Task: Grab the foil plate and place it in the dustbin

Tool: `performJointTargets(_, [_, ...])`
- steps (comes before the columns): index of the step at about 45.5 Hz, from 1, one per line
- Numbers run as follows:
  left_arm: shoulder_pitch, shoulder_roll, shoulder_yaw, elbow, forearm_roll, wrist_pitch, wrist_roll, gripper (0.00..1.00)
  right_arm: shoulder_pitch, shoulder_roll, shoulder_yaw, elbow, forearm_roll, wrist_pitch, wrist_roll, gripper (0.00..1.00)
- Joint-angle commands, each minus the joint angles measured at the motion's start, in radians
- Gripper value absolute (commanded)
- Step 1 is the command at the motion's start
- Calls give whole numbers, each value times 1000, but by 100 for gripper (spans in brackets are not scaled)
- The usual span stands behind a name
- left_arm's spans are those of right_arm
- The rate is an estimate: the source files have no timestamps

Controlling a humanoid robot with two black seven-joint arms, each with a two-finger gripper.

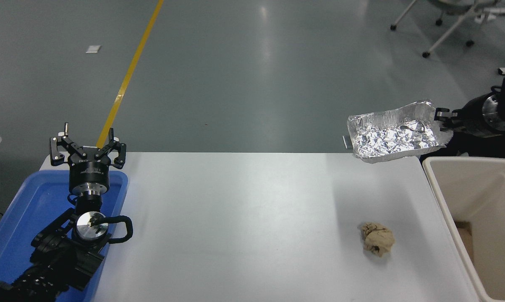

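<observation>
We see one white table point(244, 226), the largest thing in view, with grey floor beyond it crossed by one yellow line point(128, 75). Next in size comes one dustbin point(479, 188), cream-beige with deep smooth walls and a thick rim, standing just beside the table's right edge; its opening faces up and a brown patch shows low inside it. One blue tray point(21, 209) lies at the table's left end.

We count two black arms. The left gripper point(87, 144) is parked over the blue tray's far edge, pointing away from the camera, its jaws spread wide with nothing between them. The right gripper point(442, 116) enters from the right edge, raised high, and its jaws pinch the right rim of the foil plate point(397, 134).

There is one foil plate, crinkled and shiny. It hangs in the air, clear of the table, above the table's far right corner and just left of the dustbin's far rim. It is tilted, its right end higher than its left, the hollow side turned toward us.

One crumpled brown paper ball point(377, 238) sits on the table near the right edge, well apart from the plate and near the dustbin's wall.

Smallest, we see one pale rectangle point(92, 49) lying on the far floor.
</observation>
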Motion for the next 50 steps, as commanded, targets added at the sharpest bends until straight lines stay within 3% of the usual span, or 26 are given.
performJointTargets(1, [0,0,0,0,-1,0,0,99,287,-35,-113,37,-6,135,5,0])
performJointTargets(18, [0,0,0,0,-1,0,0,99,309,-41,-240,-49,-89,136,7,0])
performJointTargets(27, [0,0,0,0,0,0,0,99,254,-49,-332,-212,-118,124,28,0])
performJointTargets(31, [0,0,0,0,-1,0,0,99,156,-67,-338,-311,-118,101,60,0])
performJointTargets(38, [0,0,0,0,-1,0,0,99,-54,-109,-326,-465,-101,-3,113,0])
performJointTargets(43, [0,0,0,0,-1,0,0,99,-234,-149,-297,-526,-61,-115,122,0])
performJointTargets(50, [0,0,0,0,-1,0,0,99,-530,-141,-220,-594,86,-278,120,0])
